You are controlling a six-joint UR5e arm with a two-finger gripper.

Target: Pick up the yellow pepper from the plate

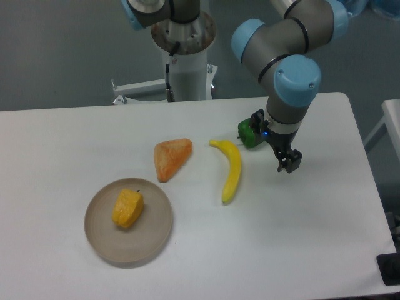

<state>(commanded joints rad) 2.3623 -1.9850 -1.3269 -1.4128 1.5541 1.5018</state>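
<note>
Nothing is done yet: the yellow pepper [127,209] lies untouched on the plate [157,234] at lower left, while the claw [289,162], its jaws open and empty, hangs over the surface [300,237] at right, beyond the banana [231,169].

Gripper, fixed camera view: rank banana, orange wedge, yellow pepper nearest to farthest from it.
From the gripper, at the table's right side:
1. banana, just to its left in the image, mid-table.
2. orange wedge, further left, beyond the banana.
3. yellow pepper, farthest, lying on the plate at the front left.
</note>
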